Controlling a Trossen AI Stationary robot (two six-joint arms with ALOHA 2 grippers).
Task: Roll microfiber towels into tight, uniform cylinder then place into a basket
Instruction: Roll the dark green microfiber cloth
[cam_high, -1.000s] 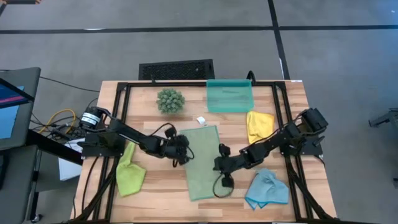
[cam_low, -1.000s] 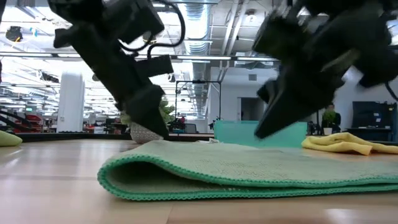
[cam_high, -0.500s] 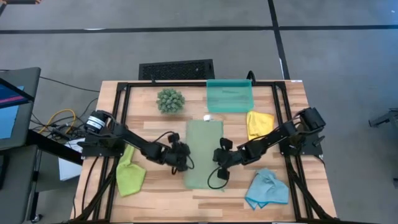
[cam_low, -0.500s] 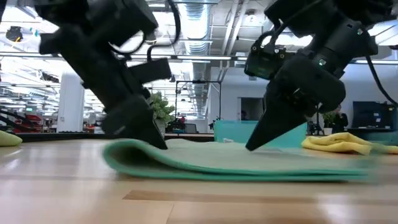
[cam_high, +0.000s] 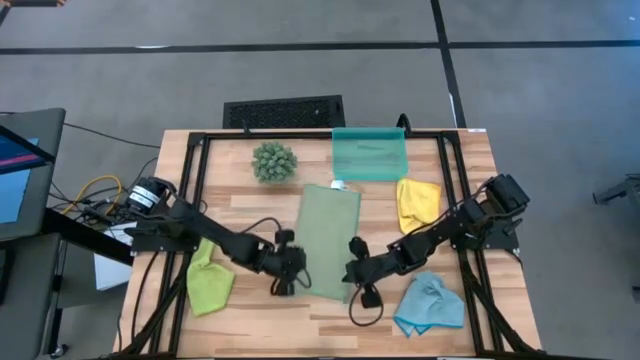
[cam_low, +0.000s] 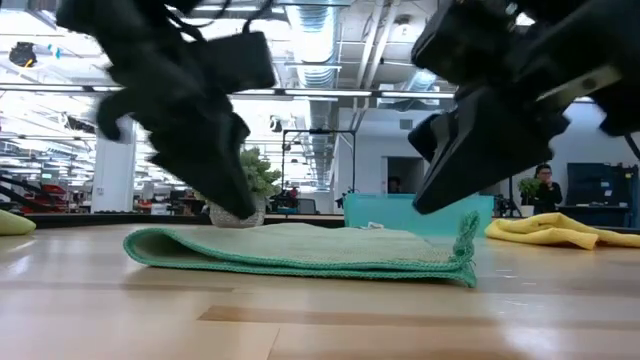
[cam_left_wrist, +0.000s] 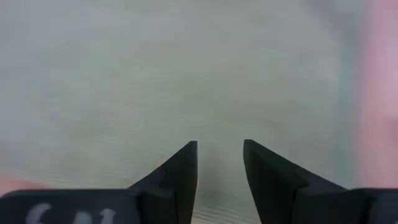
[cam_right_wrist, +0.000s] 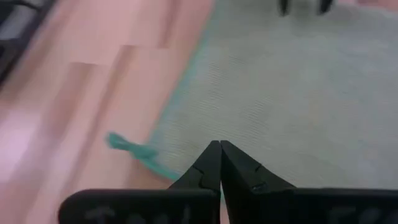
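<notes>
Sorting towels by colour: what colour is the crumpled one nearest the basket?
Yellow towel, clearest in the high view.

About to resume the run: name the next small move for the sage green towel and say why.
Probably start the roll from the near edge. The sage green towel lies folded flat, unrolled. The left gripper hangs open over it; the right gripper is shut at its near corner.

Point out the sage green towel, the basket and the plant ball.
sage green towel (cam_high: 328, 235): high view, middle of the folded cloth.
basket (cam_high: 369, 155): high view, centre of its translucent teal floor.
plant ball (cam_high: 273, 162): high view, middle of the spiky green ball.
</notes>
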